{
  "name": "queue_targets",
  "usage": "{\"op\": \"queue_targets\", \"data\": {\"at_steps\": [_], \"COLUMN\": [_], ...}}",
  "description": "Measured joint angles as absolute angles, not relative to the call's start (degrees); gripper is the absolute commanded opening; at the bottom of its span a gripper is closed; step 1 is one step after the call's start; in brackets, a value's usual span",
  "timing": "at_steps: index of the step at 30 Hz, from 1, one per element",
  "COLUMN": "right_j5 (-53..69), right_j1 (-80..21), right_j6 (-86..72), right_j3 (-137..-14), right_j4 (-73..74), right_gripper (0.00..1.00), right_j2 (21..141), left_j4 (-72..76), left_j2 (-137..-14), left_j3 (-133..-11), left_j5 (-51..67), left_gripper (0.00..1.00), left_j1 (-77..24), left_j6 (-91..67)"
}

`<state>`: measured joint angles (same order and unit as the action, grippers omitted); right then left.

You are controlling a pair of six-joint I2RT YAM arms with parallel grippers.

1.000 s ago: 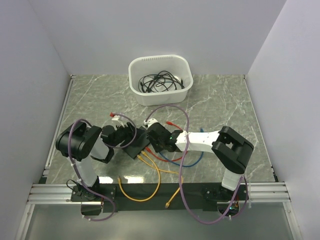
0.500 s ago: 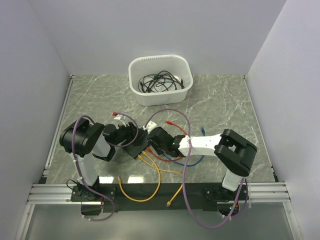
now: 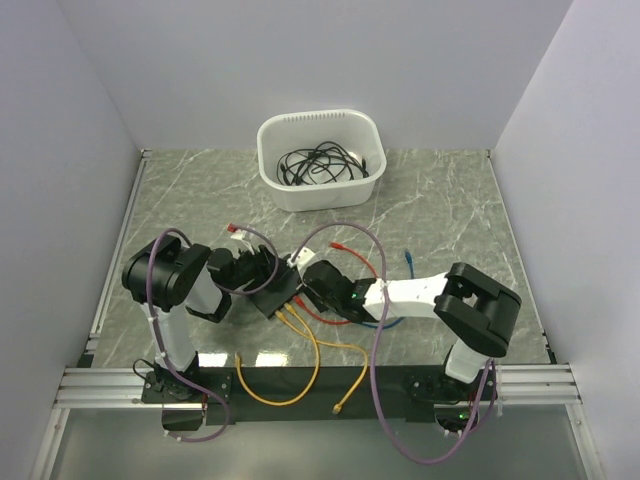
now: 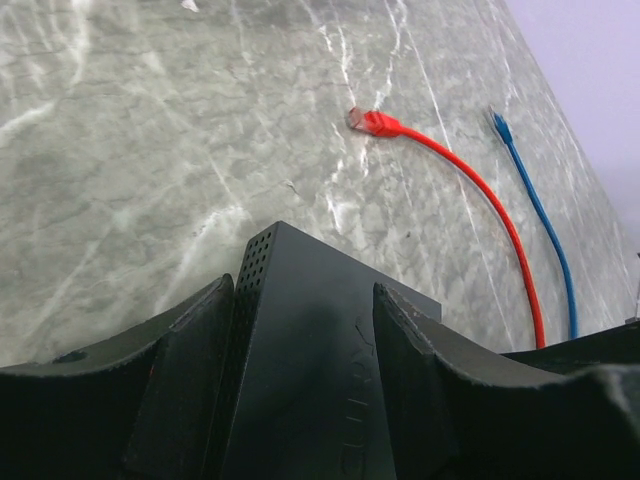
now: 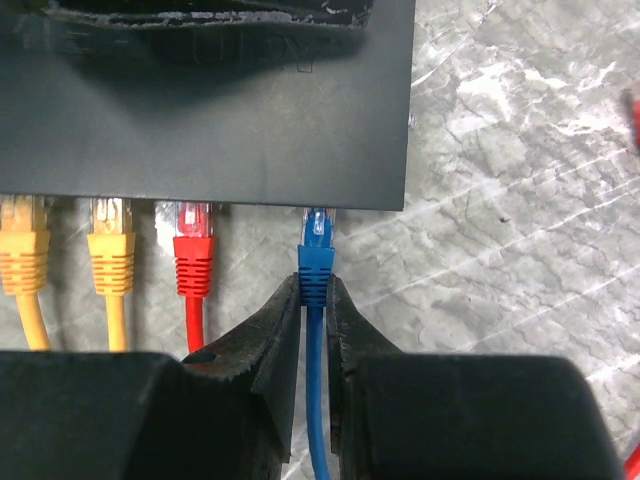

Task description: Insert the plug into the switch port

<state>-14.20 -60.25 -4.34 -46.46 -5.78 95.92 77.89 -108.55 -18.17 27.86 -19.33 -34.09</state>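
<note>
The black switch box [image 3: 283, 293] lies on the table between both arms. My left gripper [image 3: 262, 277] is part open around it, one finger on each side of the box [image 4: 320, 350] in the left wrist view. My right gripper [image 5: 316, 292] is shut on the blue plug [image 5: 317, 262]. The plug's clear tip sits in a port on the box's [image 5: 200, 100] long edge. Two yellow plugs [image 5: 110, 255] and a red plug [image 5: 194, 255] sit in ports to its left. In the top view the right gripper [image 3: 312, 287] touches the box's near right edge.
A white tub [image 3: 322, 158] of black cables stands at the back. A loose red cable end [image 4: 372, 121] and a loose blue cable end [image 4: 500, 125] lie beyond the box. Yellow cables [image 3: 300, 375] loop toward the front rail.
My right gripper has barely moved, with the blue plug at the port edge. The left gripper and the box have shifted only slightly.
</note>
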Motion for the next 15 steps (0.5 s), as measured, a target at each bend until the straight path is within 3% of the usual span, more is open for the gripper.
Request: {"op": "queue_targets", "data": {"at_steps": [15], "right_j5": [-13.93], "right_j1": [-60.29], "right_j6": [-3.33], "right_j3": [-44.47], "right_j4": [-8.54], "right_gripper": [0.00], "right_j2": [95.53], "left_j4": [79.15], "left_j2": [-109.51], "left_j3": [-18.50], "left_j5": [29.34], "left_gripper": [0.61], "left_j1": [-19.53], "left_j6": [-34.09]}}
